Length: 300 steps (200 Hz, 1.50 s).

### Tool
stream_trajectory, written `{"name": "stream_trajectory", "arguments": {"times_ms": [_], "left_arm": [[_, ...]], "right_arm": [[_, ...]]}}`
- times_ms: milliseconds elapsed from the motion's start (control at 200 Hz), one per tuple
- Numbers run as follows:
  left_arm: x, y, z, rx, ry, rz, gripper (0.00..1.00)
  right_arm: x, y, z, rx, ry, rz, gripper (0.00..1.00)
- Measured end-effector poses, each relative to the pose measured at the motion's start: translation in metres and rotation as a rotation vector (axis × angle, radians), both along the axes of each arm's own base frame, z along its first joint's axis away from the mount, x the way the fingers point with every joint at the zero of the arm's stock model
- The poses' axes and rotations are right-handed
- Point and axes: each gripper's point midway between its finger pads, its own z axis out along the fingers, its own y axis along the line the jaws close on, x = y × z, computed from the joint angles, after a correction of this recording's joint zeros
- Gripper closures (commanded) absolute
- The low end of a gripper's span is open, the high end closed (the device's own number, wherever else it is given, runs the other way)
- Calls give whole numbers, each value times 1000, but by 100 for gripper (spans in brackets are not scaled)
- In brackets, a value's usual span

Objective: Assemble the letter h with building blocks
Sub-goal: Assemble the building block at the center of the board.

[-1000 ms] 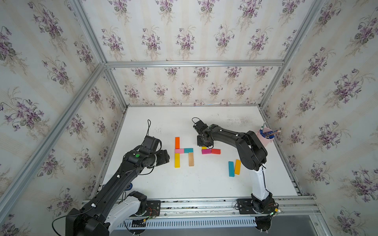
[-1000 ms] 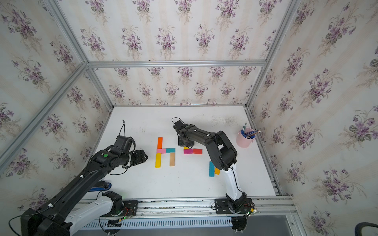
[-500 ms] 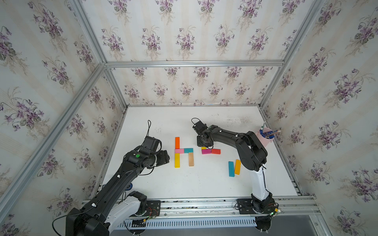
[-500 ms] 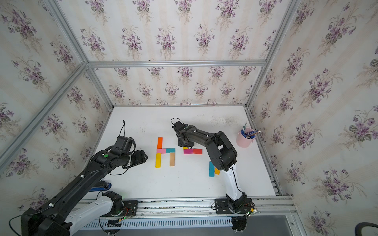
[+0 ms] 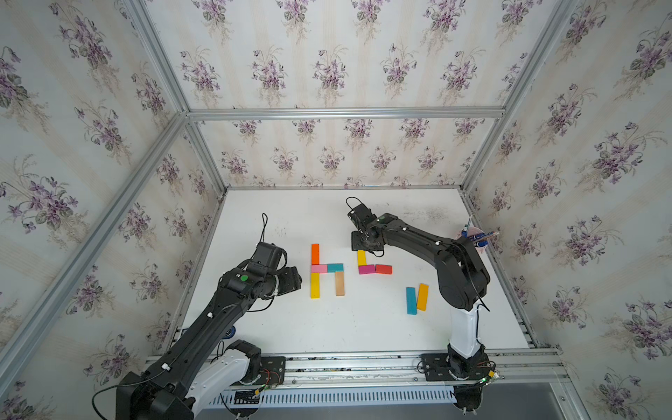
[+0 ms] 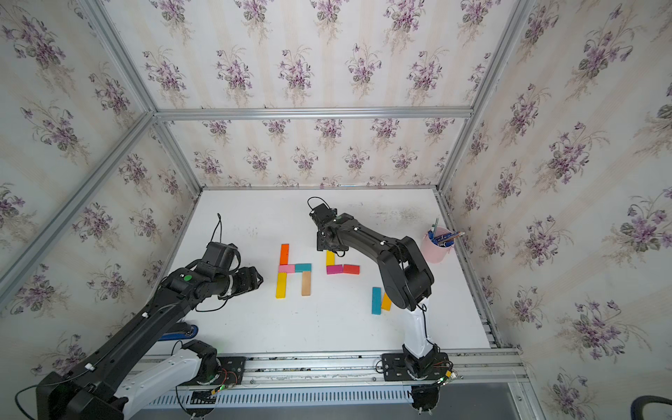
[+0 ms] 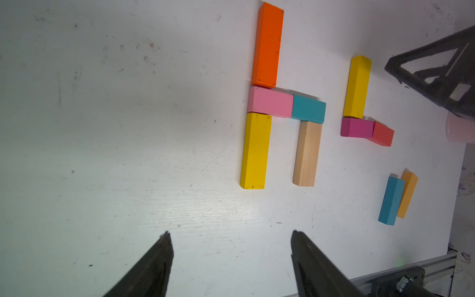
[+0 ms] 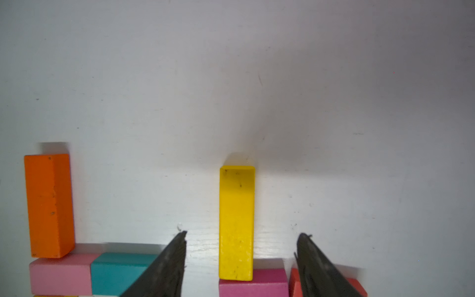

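Five building blocks lie joined in an h shape: orange (image 5: 315, 254), pink (image 5: 319, 268), teal (image 5: 335, 268), long yellow (image 5: 315, 285) and tan (image 5: 339, 283). To their right a shorter yellow block (image 8: 236, 221) butts against a magenta block (image 5: 366, 269), with a red block (image 5: 383, 269) beside it. A blue block (image 5: 411, 300) and an amber block (image 5: 422, 297) lie side by side nearer the front. My right gripper (image 8: 243, 233) is open, its fingers astride the shorter yellow block with a gap on each side. My left gripper (image 7: 230, 232) is open and empty, left of the h.
A pale pink cup (image 6: 436, 247) with blue pens stands at the table's right edge, behind the right arm's elbow. A blue object (image 6: 182, 331) lies by the left arm's base. Papered walls with metal rails close in three sides.
The right gripper's jaws have spread apart around the shorter yellow block, which now lies free on the table. The left arm has not moved.
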Motion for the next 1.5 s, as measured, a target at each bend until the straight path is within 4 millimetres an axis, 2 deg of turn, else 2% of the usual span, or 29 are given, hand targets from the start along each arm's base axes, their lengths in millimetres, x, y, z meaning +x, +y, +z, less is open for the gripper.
{"name": "stream_trajectory", "arguments": {"times_ms": [45,190,350,579,904,1498], "left_arm": [[0,0,0,-1,-1,0,25],[0,0,2,-3,-7,0,25],[0,0,2,-4,-10,0,25],[0,0,1,-2,-3,0,25],[2,-1,1,-1,1,-1,25],[5,-2,5,-3,-6,-1,25]], "right_arm": [[-1,-8,-3,-7,11,-12,53],[-4,-29,-17,-39,44,-42,54],[-16,-36,-34,-61,86,-20,57],[-17,-40,-49,-61,111,-21,58],[-24,-42,-57,-67,130,-3,59],[-31,-43,-55,-90,122,24,60]]}}
